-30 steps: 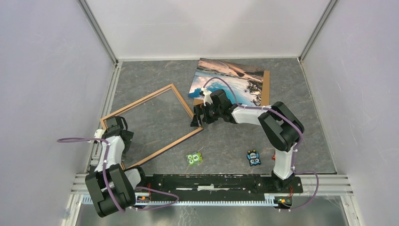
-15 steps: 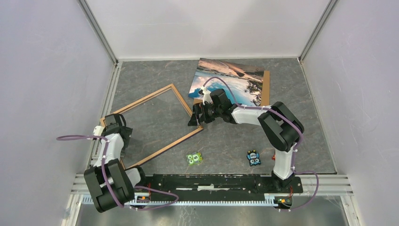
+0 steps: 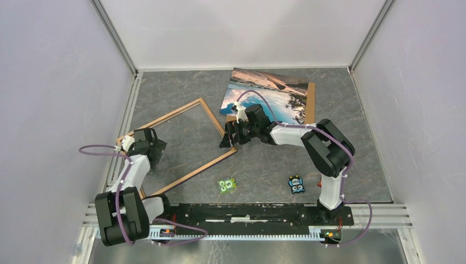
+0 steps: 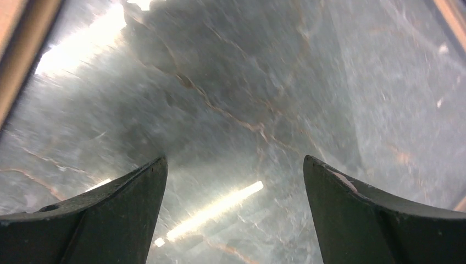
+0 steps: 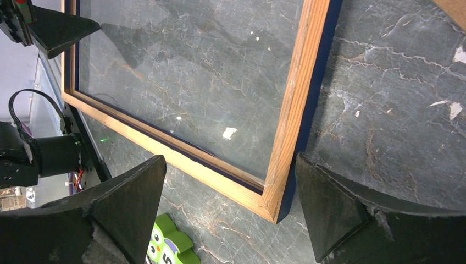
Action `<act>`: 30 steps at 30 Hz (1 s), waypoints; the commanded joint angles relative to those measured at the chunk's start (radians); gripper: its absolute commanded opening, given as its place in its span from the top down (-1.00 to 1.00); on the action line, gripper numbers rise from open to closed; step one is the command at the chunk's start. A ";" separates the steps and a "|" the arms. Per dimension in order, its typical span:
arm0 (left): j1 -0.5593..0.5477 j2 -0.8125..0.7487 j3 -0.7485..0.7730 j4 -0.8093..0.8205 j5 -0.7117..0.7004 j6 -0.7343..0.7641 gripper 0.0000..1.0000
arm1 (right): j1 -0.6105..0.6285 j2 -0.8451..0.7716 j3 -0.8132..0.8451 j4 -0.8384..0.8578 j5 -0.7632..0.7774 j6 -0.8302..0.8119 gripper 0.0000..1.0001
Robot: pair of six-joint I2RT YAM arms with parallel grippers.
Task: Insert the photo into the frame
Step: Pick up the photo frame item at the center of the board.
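The photo (image 3: 275,93) lies picture side up at the upper centre of the top view. Part of its lower edge is hidden behind the right arm. The brown cardboard backing board (image 3: 311,104) beneath it shows only as a strip along its right edge and a scrap by the arm.

The frame (image 3: 192,171) lies flat on the table (image 3: 264,159) at centre left, wood side up. Its left corner is partly covered by the left arm.

In the right wrist view the frame (image 5: 286,137) is cut off at the top, with dark blue showing along its outer edge. The green owl toy (image 5: 165,247) is cut off at the bottom; from above it (image 3: 227,185) sits just below the frame, and a blue owl toy (image 3: 297,185) lies further right.

The left wrist view is blurred and full of glare. Only slivers of the wooden rail (image 4: 22,49) show at the left and right edges.

The right gripper (image 5: 231,165) stands spread wide over the frame's right corner, holding nothing. I cannot tell whether it touches the frame. The left gripper (image 4: 235,165) is also spread wide and empty, above the glass.

Since a second ago the left gripper (image 3: 158,150) has swung from the frame's left corner inward over the pane. The right gripper (image 3: 228,140) has barely shifted. The photo and frame lie as they did.
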 commanded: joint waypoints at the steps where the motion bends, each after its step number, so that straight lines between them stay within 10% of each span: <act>1: -0.052 -0.006 -0.029 -0.074 0.096 0.001 -1.00 | 0.007 -0.034 0.003 -0.001 0.014 -0.026 -0.87; 14: -0.030 -0.189 0.053 -0.306 -0.155 -0.003 -1.00 | 0.007 -0.040 0.005 -0.029 0.023 -0.046 -0.86; 30: 0.149 -0.082 -0.022 -0.252 -0.137 -0.032 -1.00 | 0.006 -0.039 0.012 -0.040 0.016 -0.059 -0.86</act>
